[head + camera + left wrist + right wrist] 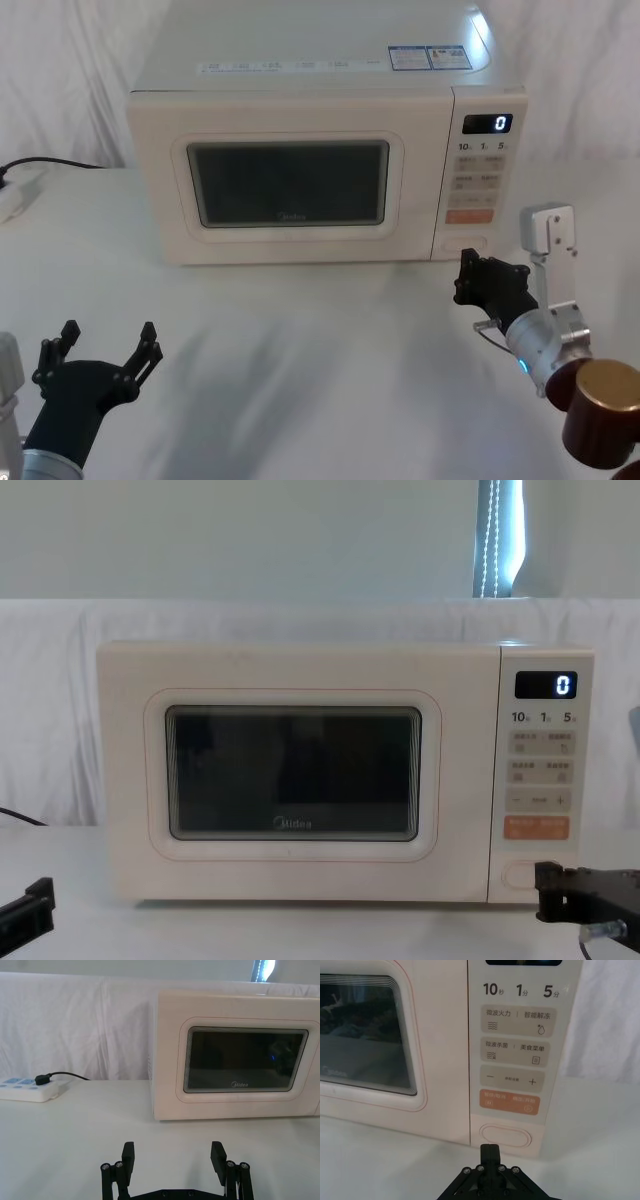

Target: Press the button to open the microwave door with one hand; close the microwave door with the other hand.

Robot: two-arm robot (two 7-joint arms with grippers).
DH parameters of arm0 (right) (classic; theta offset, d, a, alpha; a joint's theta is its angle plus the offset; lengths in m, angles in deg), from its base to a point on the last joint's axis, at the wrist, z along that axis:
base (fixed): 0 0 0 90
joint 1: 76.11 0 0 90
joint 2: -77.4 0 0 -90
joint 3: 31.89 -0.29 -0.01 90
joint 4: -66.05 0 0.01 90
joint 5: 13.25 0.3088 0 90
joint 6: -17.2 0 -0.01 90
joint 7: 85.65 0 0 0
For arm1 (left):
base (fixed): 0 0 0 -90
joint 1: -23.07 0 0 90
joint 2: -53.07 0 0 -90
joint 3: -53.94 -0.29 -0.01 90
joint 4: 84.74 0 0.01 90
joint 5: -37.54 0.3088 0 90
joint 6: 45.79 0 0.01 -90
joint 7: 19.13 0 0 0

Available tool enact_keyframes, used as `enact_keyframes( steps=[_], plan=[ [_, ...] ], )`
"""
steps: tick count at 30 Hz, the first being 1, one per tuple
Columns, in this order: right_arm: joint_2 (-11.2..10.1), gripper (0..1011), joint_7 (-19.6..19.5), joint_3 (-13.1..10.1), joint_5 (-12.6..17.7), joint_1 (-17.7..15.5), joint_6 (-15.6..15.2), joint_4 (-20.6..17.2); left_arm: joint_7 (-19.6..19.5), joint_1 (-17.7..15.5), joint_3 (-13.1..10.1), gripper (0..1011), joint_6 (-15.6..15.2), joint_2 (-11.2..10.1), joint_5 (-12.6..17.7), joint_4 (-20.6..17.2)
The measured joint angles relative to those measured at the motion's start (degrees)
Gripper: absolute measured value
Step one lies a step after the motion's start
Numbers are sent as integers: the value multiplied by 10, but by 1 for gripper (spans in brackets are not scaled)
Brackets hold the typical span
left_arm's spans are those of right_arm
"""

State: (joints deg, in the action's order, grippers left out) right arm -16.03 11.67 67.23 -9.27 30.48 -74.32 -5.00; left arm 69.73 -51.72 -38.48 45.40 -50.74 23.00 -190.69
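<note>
Right wrist view: my right gripper [489,1149], fingers pressed together, sits just short of the button [504,1136] at the foot of the control panel [515,1055].
I expect a stiff, springy key wanting a square push at its middle. The microwave door [290,185] is shut; light and hinged, I'd push its flat free edge. My left gripper [105,348] hangs spread wide, low by the table [300,330].

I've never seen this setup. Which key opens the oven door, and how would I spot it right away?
Find the cream microwave on the table and look right of the microwave door to the narrow control panel. At its very bottom, under the orange key, sits the button. It is a wide, plain cream pill shape with a thin outline and no lettering, unlike the labelled keys above.
</note>
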Motion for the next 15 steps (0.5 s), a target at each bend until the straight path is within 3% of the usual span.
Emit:
enact_keyframes(
  steps=[15],
  plan=[
    [10, 0, -4, -6, 0, 47, 11, 72, 0, 0, 0, 1001, 0, 0, 0, 0]
  ],
)
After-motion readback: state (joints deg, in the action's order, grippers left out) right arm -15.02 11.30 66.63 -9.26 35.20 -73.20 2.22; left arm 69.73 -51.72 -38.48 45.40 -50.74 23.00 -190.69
